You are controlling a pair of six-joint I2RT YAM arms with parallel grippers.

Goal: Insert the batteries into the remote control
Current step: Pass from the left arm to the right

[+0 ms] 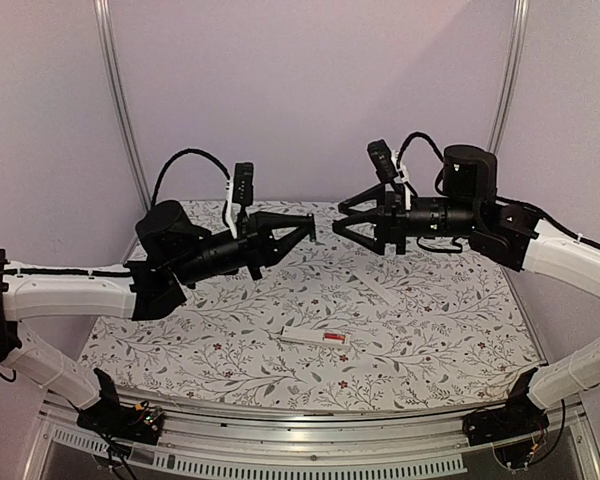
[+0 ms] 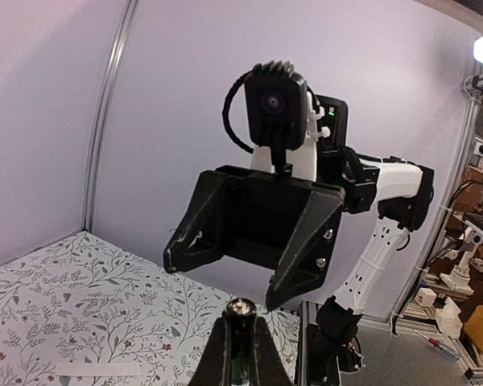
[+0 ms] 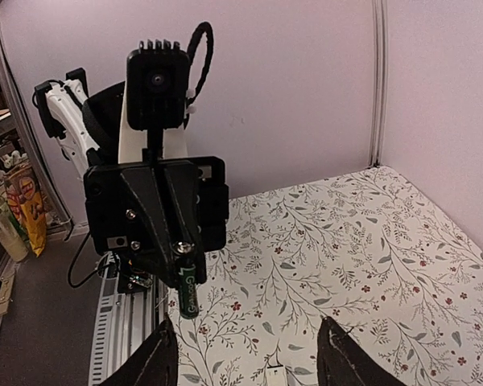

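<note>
The left pincer (image 1: 310,222) is pressed together on a small dark cylindrical battery (image 3: 187,293) with green lettering. It holds the battery near one end, so most of the cylinder juts out past the black fingertips. The left wrist view looks along the pincer's own closed fingers (image 2: 240,354), and the metal end cap of the battery (image 2: 241,308) shows between them. The right pincer (image 1: 336,217) faces it tip to tip above the middle of the table, with its two black fingers (image 3: 163,358) spread wide and nothing between them. In the top view a narrow gap separates the two pincers, and both are held roughly level, well above the surface. From the left wrist camera the right pincer (image 2: 222,281) appears as an open black fork just beyond the battery's end. Whether the battery has reached the space between those fingers cannot be told. Below and slightly toward the near edge, the slim white plastic remote control (image 1: 315,338) lies flat on the table (image 1: 180,340), apart from both arms. A red patch shows near its right end. A thin plain white strip (image 1: 385,290) lies on the leaf-and-flower patterned cloth to the right of the remote control, farther from the near edge and not touching it. Pale lilac walls (image 1: 310,90) close the table in behind.
</note>
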